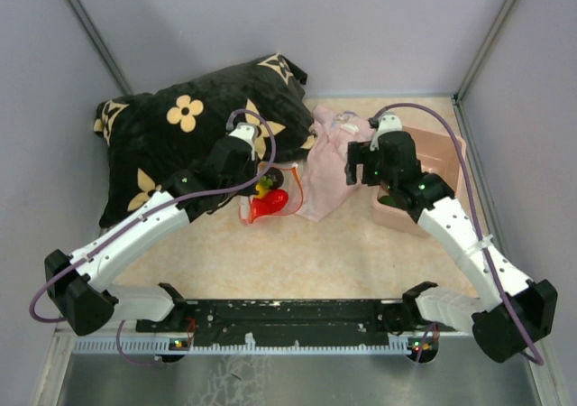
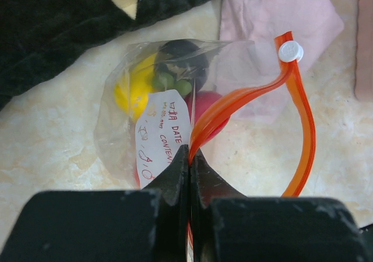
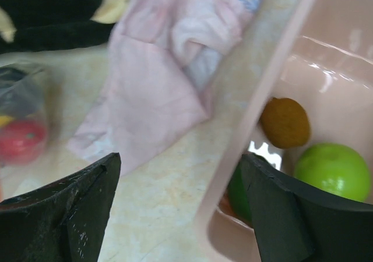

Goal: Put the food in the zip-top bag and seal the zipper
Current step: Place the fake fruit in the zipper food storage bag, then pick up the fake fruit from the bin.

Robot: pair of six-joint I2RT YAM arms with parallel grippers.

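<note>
**A:** How far along is this?

**B:** Partway, I'd say. The zip-top bag [image 2: 145,99] lies just ahead of the left gripper [image 2: 189,157] and already holds some of the food. A yellow fruit [image 2: 131,90], a red fruit [image 2: 207,108] and a dark piece with green bits [image 2: 180,70] show through the plastic.

**A:** And the left gripper itself?

**B:** Its fingers are pressed together, clamped on one side of the open zipper [image 2: 245,96], partway along. From the tips the orange strip runs up and to the right and meets the other band, which bows back down. So the mouth is not sealed. A white slider [image 2: 290,51] sits at the far end.

**A:** What's left, then?

**B:** The right gripper [image 3: 178,174] has its fingers wide apart with nothing between them, over the rim of the pink bin [image 3: 326,58]. Beyond its right finger, inside the bin, lie a lime green fruit [image 3: 333,170] and a brown fruit [image 3: 284,122]. Something darker green peeks out beside that finger, but I cannot tell what it is.

**A:** So those need to go in?

**B:** That's my reading. From the right gripper the bag is off to the left, past the pink cloth [image 3: 157,81], so each fruit has to cross that gap. After that the zipper has to be run shut, and none of that sealing looks started.
</note>
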